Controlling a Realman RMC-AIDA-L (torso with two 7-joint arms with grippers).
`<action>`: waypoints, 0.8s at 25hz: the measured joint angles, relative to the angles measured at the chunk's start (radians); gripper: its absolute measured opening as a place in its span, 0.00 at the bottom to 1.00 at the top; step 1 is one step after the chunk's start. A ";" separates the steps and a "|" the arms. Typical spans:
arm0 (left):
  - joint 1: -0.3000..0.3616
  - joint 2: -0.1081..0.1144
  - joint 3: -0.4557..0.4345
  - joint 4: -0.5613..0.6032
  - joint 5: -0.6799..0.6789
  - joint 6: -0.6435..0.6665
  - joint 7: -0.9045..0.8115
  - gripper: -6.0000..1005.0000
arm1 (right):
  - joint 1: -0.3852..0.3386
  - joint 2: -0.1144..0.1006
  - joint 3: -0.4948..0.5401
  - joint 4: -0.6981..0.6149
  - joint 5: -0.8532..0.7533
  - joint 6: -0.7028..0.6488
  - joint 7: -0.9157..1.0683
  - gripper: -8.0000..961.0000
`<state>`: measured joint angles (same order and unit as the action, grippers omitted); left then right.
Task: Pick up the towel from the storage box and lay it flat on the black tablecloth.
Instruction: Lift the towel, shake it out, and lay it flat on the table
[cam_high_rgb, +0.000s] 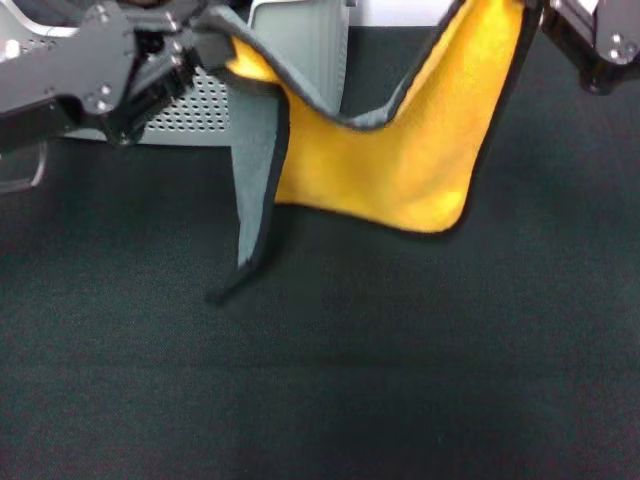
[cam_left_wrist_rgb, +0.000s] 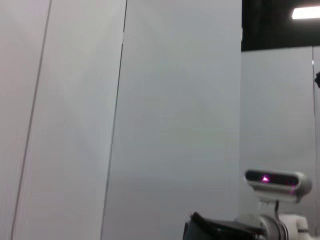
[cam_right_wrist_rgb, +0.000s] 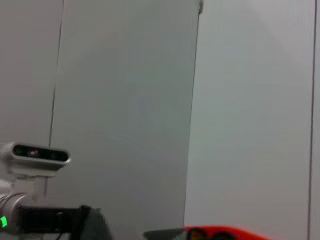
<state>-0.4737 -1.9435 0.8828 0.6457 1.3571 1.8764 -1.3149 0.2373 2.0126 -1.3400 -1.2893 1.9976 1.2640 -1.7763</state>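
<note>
Towel (cam_high_rgb: 400, 160) slung between raised left pincer (cam_high_rgb: 205, 45) and right pincer (cam_high_rgb: 535, 12), each pinching a corner above black tablecloth (cam_high_rgb: 320, 380); wrist views show mostly walls.

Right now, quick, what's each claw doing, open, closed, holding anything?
Left claw: closed on one upper corner of the towel.
Right claw: holding the towel's other upper corner, which hangs above the black tablecloth.

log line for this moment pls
stage: towel held up by both grippers | left gripper: one corner | right gripper: other corner | towel above black tablecloth, not laid | storage box behind
</note>
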 joint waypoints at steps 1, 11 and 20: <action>-0.001 0.002 -0.001 0.002 0.013 0.001 -0.007 0.02 | -0.009 0.000 -0.002 -0.002 -0.006 0.009 0.004 0.07; 0.097 0.083 0.046 0.076 0.090 0.160 -0.088 0.02 | -0.206 0.002 -0.002 -0.103 0.022 0.233 0.091 0.07; 0.116 0.129 0.124 0.210 0.069 0.162 -0.330 0.02 | -0.325 0.000 0.002 -0.174 0.034 0.268 0.167 0.07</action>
<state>-0.3579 -1.8140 1.0064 0.8557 1.4257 2.0380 -1.6446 -0.0881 2.0122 -1.3381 -1.4638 2.0312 1.5324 -1.6095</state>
